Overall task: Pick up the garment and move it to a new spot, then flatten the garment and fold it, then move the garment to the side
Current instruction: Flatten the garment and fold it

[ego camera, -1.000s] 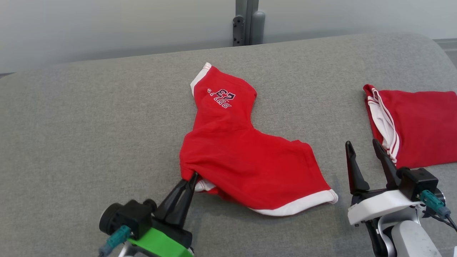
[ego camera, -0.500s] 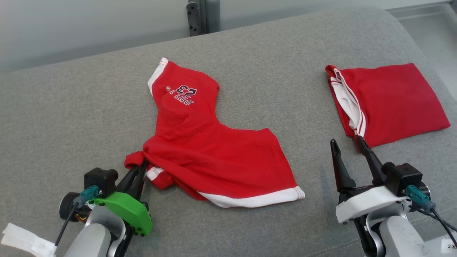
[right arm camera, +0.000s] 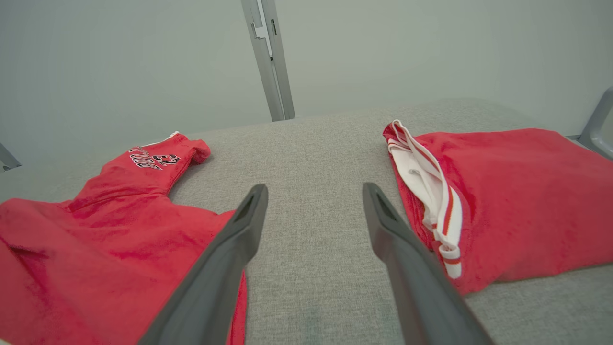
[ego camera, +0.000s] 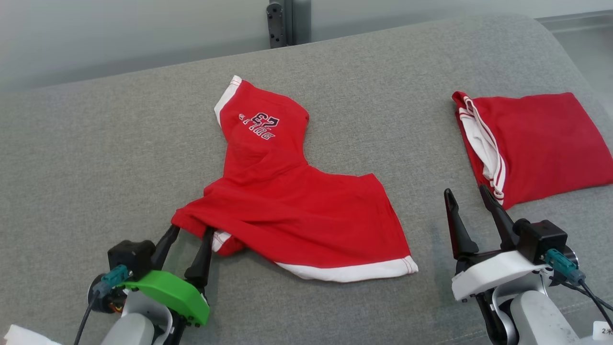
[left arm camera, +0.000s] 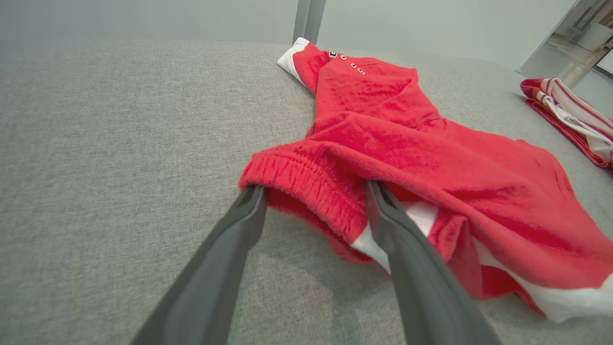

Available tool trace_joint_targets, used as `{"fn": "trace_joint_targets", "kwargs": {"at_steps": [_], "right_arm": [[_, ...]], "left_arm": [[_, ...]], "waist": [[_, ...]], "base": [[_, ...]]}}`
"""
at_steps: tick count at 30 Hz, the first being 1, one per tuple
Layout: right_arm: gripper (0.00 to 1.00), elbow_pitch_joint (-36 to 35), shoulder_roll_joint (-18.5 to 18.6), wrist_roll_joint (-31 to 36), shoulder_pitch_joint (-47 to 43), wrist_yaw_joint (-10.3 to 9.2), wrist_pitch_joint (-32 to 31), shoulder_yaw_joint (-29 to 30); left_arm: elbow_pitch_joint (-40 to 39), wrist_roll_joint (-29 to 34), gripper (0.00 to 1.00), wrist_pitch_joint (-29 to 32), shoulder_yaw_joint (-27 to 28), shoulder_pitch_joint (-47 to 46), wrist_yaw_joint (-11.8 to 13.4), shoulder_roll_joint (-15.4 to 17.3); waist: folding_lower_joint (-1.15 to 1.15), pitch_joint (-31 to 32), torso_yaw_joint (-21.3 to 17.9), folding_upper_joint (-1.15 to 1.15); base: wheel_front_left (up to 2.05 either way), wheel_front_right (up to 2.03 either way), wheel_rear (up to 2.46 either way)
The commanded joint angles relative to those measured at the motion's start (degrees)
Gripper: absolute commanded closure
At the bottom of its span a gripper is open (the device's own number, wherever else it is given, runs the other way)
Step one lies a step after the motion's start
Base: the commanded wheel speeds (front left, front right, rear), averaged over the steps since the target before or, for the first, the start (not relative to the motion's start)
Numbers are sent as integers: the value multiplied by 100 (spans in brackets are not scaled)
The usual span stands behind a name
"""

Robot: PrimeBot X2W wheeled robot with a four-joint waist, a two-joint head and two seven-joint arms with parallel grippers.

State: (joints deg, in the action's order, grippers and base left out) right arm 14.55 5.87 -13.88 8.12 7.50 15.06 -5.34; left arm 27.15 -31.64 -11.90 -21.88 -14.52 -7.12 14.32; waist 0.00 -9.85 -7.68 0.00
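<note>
**Grey padded surface, red shorts at its middle**

The grey fabric surface [ego camera: 96, 143] carries red shorts [ego camera: 297, 211] with white trim, spread out at its centre. The left gripper [ego camera: 190, 231] has its fingers apart, tips touching the shorts' waistband corner. The right gripper [ego camera: 465, 190] is spread wide over bare fabric, beside a folded red garment [ego camera: 541, 143].

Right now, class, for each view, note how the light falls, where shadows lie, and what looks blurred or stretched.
Head view: soft, even light, no glare; a shadow under the near hem of the red garment; all sharp. Left wrist view: the left tool looms stretched and soft-edged, the garment's waistband crisp. Right wrist view: the right tool likewise oversized; the folded garment sharp.
</note>
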Motion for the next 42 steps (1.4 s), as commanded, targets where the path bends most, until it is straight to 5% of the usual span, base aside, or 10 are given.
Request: {"fn": "trace_joint_targets", "kwargs": {"at_steps": [1,18,20,21,22,28,35,42], "right_arm": [[0,-11,7,-4,-45,-2,16,13],[0,-74,39,-25,-55,-1,16,84],[0,-77,39,-26,-67,-1,16,102],[0,-76,37,-30,-72,-1,16,118],[0,-82,31,-22,-82,-1,15,132],[0,-113,-7,33,-130,-2,16,236],[0,-105,-43,29,-170,-1,16,262],[0,-59,-63,24,-129,-2,16,227]], "left_arm": [[-88,-91,0,8,35,175,-26,6],[-818,-1116,1,483,-137,886,-34,-288],[-895,-1215,71,557,-235,899,-37,-249],[-940,-1262,92,601,-303,912,-38,-208],[-975,-1298,100,623,-354,929,-38,-166],[-1288,-1452,100,741,-493,1072,-37,239],[-1823,-1528,100,1116,-401,1456,-36,1087],[-2112,-1614,100,1616,-237,1712,181,1693]], "waist": [[0,72,105,0],[0,71,71,0],[0,69,46,0],[0,69,38,0],[0,72,35,0],[0,89,91,0],[0,111,219,0],[0,107,290,0]], "base": [[0,0,0],[0,0,0],[0,0,0],[0,0,0],[0,0,0],[0,0,0],[0,0,0],[0,0,0]]}}
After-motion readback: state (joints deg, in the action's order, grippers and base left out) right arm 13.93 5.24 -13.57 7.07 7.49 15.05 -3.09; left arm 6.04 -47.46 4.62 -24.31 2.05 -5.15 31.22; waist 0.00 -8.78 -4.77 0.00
